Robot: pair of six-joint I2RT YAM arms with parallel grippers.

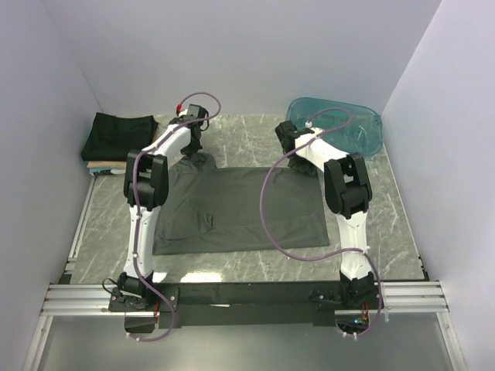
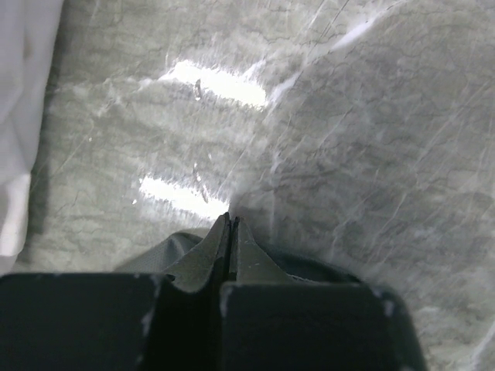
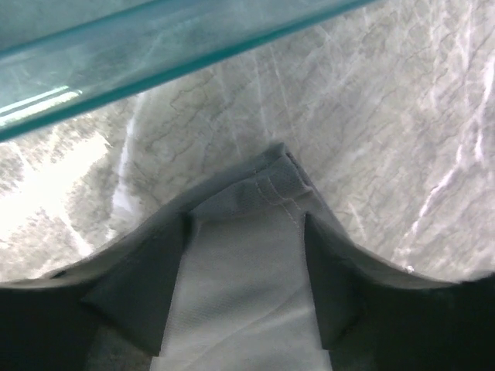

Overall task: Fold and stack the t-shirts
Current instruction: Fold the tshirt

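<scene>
A dark charcoal-grey t-shirt (image 1: 240,209) lies spread flat in the middle of the table. My left gripper (image 1: 195,151) is at its far left corner, and the cloth rises in a small peak to it. In the left wrist view the fingertips (image 2: 230,220) are pressed together, with grey cloth (image 2: 166,251) bunched beneath them. My right gripper (image 1: 291,148) is at the far right corner. In the right wrist view its jaws stand wide apart, and the hemmed corner of the shirt (image 3: 255,255) lies between the fingers (image 3: 332,286).
A folded black shirt (image 1: 117,135) sits on a tan and cream stack (image 1: 97,165) at the far left. The translucent teal tub (image 1: 340,127) stands at the back right, its rim (image 3: 155,58) close above the right gripper. Walls enclose the table on three sides.
</scene>
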